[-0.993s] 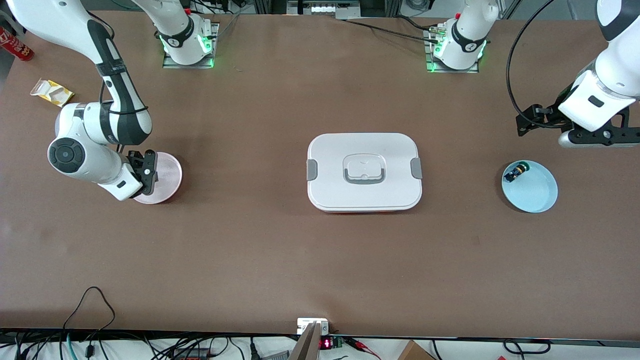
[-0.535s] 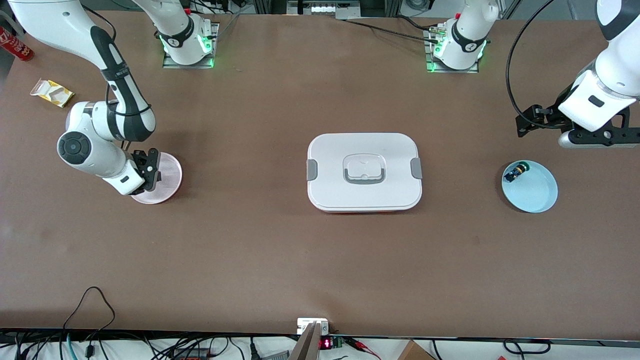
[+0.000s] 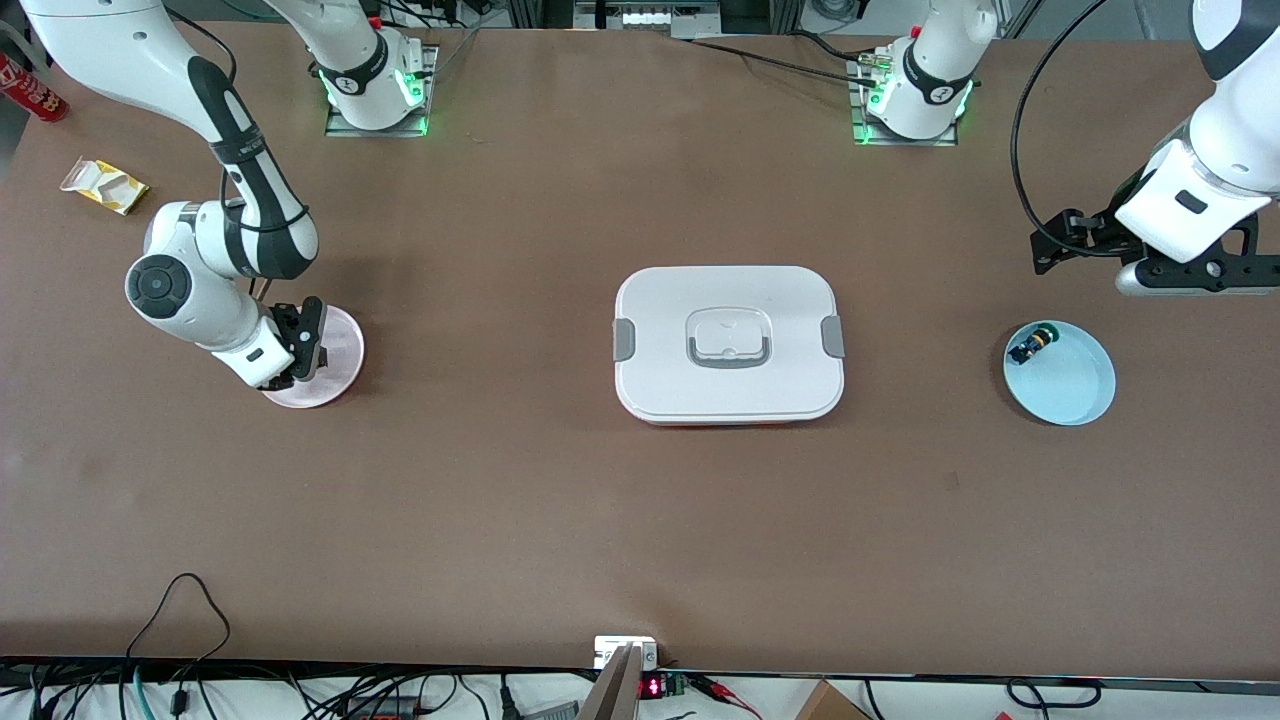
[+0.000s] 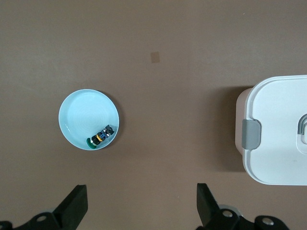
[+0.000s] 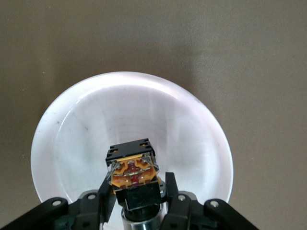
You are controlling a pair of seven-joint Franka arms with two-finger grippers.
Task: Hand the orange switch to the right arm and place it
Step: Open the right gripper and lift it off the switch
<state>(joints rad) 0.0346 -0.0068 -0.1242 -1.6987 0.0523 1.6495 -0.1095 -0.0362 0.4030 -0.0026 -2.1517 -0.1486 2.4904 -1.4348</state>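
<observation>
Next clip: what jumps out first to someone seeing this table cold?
The right pincer, shut on the small orange switch, hangs over the pale pink round plate toward the right arm's end of the table. A large white lidded rectangular box sits mid-table. The left pincer hangs open beside a light blue round dish holding a green-capped switch.

I see the right hand (image 5: 136,199) only in part: its base runs off the right wrist view's edge. It leaves the switch's (image 5: 133,170) orange part in view. Front view: the arm hides the switch and part of the pink plate (image 3: 340,350).
</observation>
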